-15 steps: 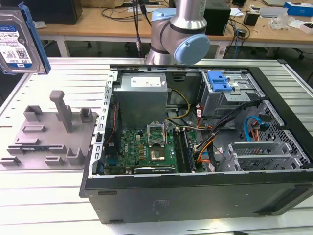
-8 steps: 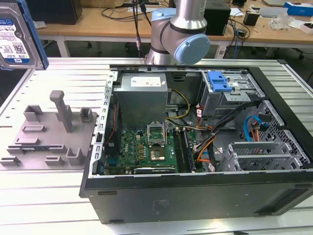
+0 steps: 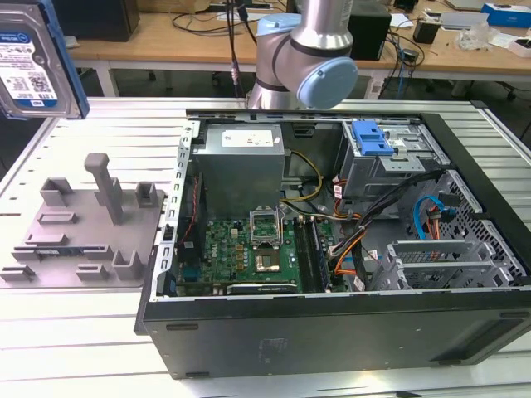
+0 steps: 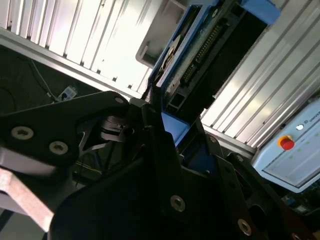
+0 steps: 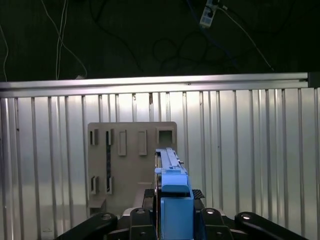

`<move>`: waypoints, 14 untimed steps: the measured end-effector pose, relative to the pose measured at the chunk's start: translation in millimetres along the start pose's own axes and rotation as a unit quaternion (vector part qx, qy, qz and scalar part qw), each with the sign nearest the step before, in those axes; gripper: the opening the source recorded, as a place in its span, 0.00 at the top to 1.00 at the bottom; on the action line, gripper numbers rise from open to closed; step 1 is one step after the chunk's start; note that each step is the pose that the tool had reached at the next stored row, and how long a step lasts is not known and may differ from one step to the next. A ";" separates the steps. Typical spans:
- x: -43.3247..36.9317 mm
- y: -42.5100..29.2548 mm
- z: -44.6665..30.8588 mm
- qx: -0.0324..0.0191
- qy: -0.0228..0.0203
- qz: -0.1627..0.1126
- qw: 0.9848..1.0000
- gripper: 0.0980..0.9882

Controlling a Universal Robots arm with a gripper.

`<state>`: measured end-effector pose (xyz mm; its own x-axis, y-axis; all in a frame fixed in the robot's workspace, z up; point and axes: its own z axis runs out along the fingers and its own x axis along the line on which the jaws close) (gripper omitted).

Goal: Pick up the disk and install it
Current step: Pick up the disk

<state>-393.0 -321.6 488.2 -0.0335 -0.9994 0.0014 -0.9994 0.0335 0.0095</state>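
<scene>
Workshop with metal table
A ribbed aluminium table point(image 3: 83, 365) spans the foreground; cluttered wooden benches point(image 3: 166, 43) stand behind it, and a power strip point(image 5: 206, 12) lies on the dark floor point(image 5: 125, 40) past the table's edge.

One disk point(image 3: 33, 66), one grey tray point(image 3: 50, 249) and one open computer case point(image 3: 332, 332) are in sight. There is also one robot arm point(image 3: 303, 50), one blue clip point(image 3: 371, 139) inside the case, and one ribbed counter point(image 3: 83, 340).
</scene>
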 end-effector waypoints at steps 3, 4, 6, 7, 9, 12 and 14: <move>7.8 -13.7 -1.0 -0.001 0.000 0.000 1.000 0.70; 10.2 -16.8 -1.4 -0.002 0.000 0.000 1.000 0.70; 15.4 -23.6 -2.9 -0.003 0.000 0.000 1.000 0.70; 18.7 -27.9 -4.0 -0.004 0.000 0.000 1.000 0.70; 24.5 -35.8 -5.9 -0.005 0.000 0.000 1.000 0.70; 33.2 -47.8 -8.9 -0.007 0.000 0.000 1.000 0.70; 40.7 -58.9 -11.0 -0.009 0.000 0.000 1.000 0.70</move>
<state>-335.4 -364.3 498.7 -0.0333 -0.9994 0.0020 -0.9991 0.0333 0.0268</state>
